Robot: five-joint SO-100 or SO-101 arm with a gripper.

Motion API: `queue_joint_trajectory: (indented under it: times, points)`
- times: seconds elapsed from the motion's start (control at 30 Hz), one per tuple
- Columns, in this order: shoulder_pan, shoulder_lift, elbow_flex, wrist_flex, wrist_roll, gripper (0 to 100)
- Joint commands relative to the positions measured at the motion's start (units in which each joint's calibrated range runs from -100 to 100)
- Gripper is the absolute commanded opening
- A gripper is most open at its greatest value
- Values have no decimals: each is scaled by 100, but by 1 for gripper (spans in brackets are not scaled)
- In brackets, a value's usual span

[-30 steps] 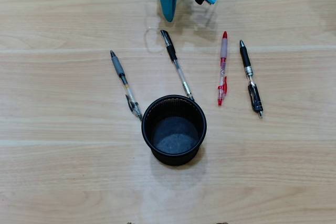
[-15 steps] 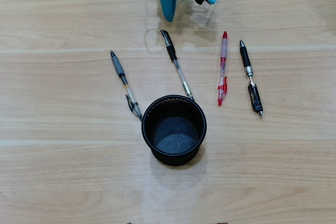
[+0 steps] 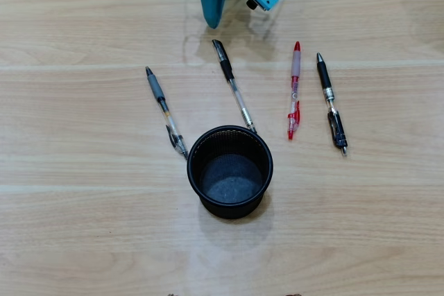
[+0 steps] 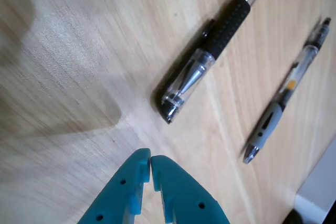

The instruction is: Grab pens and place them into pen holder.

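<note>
Four pens lie on the wooden table in the overhead view: a grey-sleeved clear pen (image 3: 165,111) at left, a black-sleeved clear pen (image 3: 234,86), a red pen (image 3: 295,90) and a black pen (image 3: 331,102) at right. Below them stands the round black mesh pen holder (image 3: 232,211), with nothing in it. My teal gripper (image 3: 211,22) hangs at the top edge, just above the tip of the black-sleeved pen. In the wrist view the gripper (image 4: 150,157) is shut on nothing, its tips a short way from the black-sleeved pen (image 4: 210,61). The grey-sleeved pen (image 4: 283,98) lies farther right.
The pen holder's rim touches the lower ends of the two clear pens in the overhead view. Bare wood (image 3: 83,206) spreads left, right and below the holder. A pale edge (image 4: 320,192) shows at the wrist view's lower right.
The gripper has shifted slightly left in the overhead view. Pens and holder have not moved.
</note>
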Motion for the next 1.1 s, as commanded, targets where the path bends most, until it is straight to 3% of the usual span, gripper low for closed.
queue_joint_trajectory:
  times: [0.0,0.37,0.53,0.8,1.07]
  points:
    - [375,-51,-10,-104,-23,2]
    - [359,448,-1540,-1703,-28,2]
    - [182,2713,-2771,-2176,-28,2]
    - [20,7168,-5958,-1780,-2,2]
    - [214,9324,-7525,-1737,-33,3]
